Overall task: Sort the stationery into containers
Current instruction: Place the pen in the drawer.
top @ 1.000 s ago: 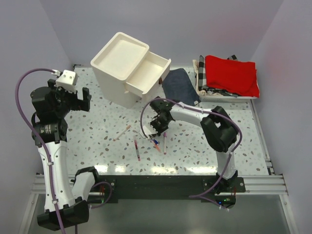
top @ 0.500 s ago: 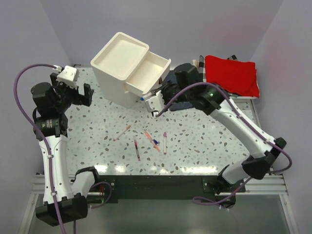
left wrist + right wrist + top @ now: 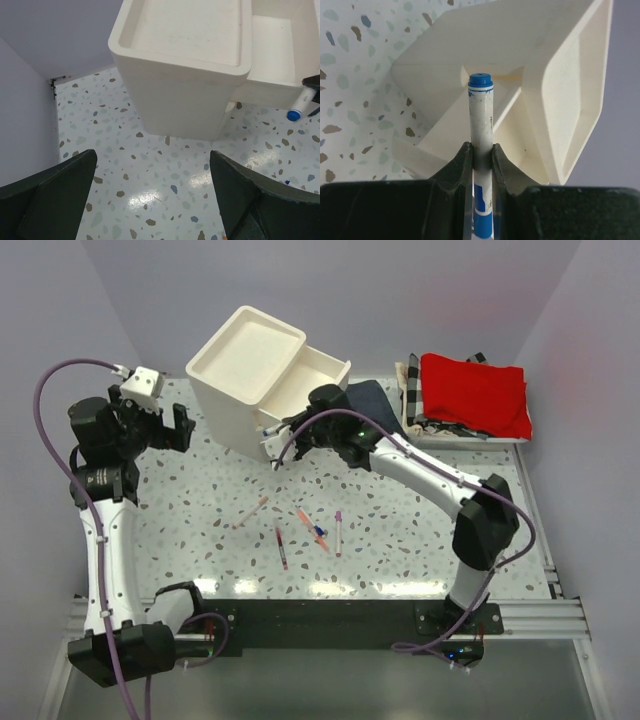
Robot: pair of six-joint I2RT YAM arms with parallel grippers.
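The cream-white drawer unit (image 3: 245,365) stands at the back left with its top drawer (image 3: 310,385) pulled open. My right gripper (image 3: 296,432) is shut on a white stick with a blue cap (image 3: 481,110), held in front of the unit just below the open drawer. The stick also shows in the left wrist view (image 3: 301,104). My left gripper (image 3: 150,425) is open and empty, hovering left of the unit (image 3: 190,75). Several thin pens lie on the table: a pink one (image 3: 250,512), a red one (image 3: 281,548), and a purple-tipped one (image 3: 338,532).
A dark blue folded cloth (image 3: 372,412) lies right of the drawer unit. A checkered basket (image 3: 412,390) with a red folded cloth (image 3: 472,392) sits at the back right. An orange pen (image 3: 304,518) and a small blue item (image 3: 321,534) lie among the pens.
My right arm has lifted from the pens on the table and swung back-left to the drawer unit, carrying the blue-capped stick. My left arm has shifted only slightly.
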